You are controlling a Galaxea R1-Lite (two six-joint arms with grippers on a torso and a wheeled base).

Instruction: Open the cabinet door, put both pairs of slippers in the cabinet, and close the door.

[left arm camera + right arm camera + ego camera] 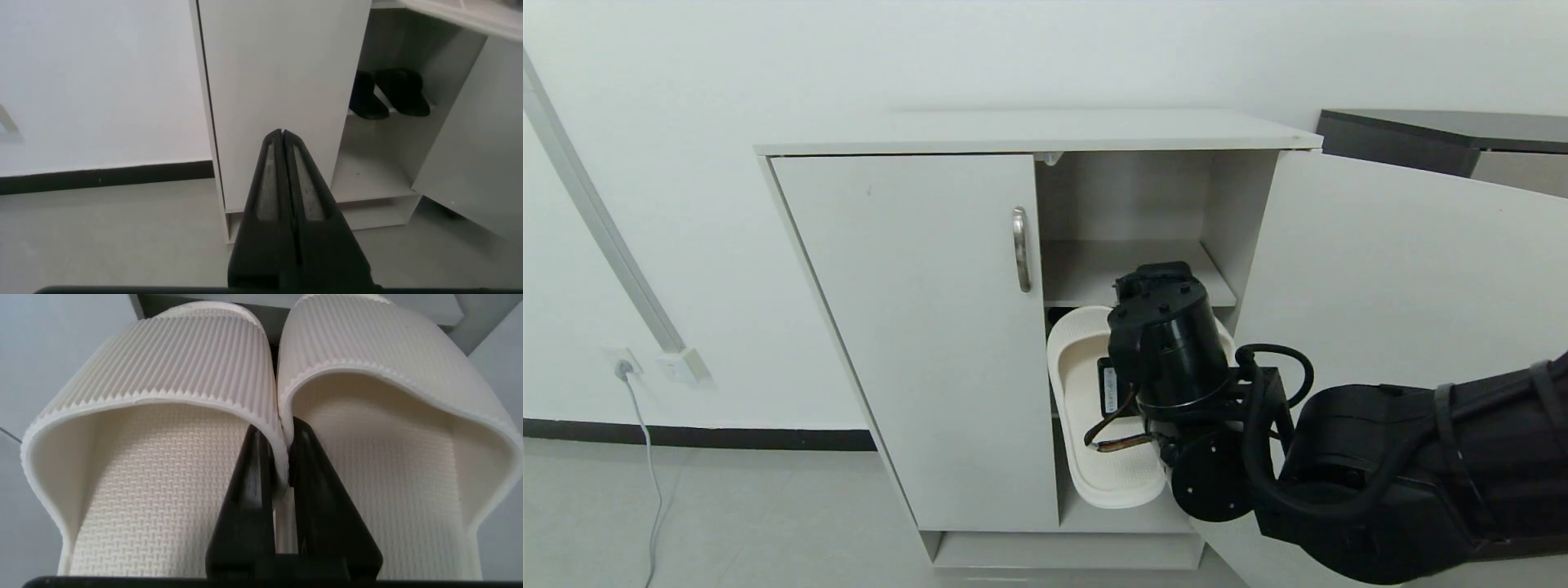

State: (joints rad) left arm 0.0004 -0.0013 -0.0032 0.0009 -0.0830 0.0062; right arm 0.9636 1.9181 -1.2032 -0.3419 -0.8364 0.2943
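Note:
The white cabinet (915,327) has its left door shut and its right door (1380,269) swung open. A pair of cream slippers (1094,408) hangs side by side in the lower part of the opening, just under the upper shelf (1094,269). My right gripper (280,469) is shut on the touching inner edges of the two cream slippers (163,457); the right wrist (1172,351) covers it from the head view. A pair of black slippers (391,91) stands on a shelf inside the cabinet. My left gripper (282,139) is shut on nothing, low in front of the shut door.
The metal handle (1021,249) is on the shut door's right edge. A wall socket with a cable (625,367) is at the left, and a dark counter (1445,135) stands behind the open door. Grey floor (114,237) lies in front of the cabinet.

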